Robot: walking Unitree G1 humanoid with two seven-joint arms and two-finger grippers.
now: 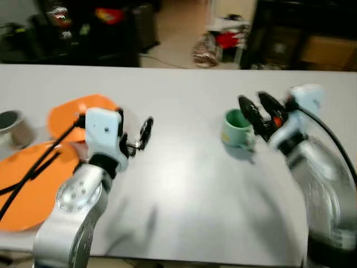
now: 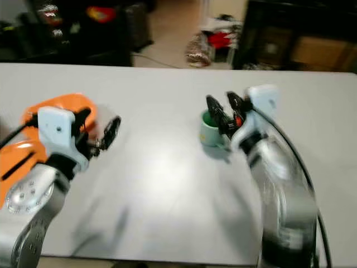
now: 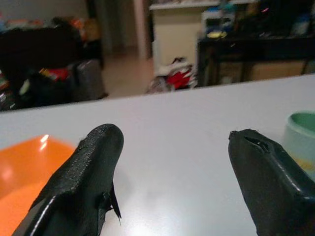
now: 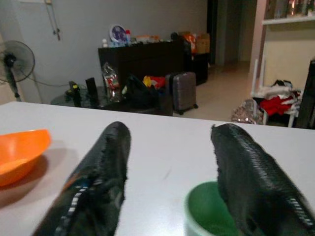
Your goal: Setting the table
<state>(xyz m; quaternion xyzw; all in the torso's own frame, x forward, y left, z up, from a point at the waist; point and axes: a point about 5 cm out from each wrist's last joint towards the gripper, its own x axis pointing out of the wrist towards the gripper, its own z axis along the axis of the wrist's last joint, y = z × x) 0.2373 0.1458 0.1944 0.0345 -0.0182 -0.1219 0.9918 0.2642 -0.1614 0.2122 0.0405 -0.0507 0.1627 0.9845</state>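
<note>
Cluttered living room behind, white counter point(image 1: 184, 184) up front. My right gripper point(image 1: 255, 113) hangs spread wide just over the green mug point(image 1: 236, 128), holding nothing. Left gripper point(image 1: 134, 129) is open and empty too, near the orange bowl point(image 1: 72, 114) and orange plate point(image 1: 28, 184) on my left.

Pale grey surface point(image 1: 184, 184), green cup point(image 1: 236, 128) with darker green inside, orange bowl point(image 1: 78, 111), orange plate point(image 1: 28, 184), grey mug point(image 1: 14, 127), silver arms with white wrists, black jaws
</note>
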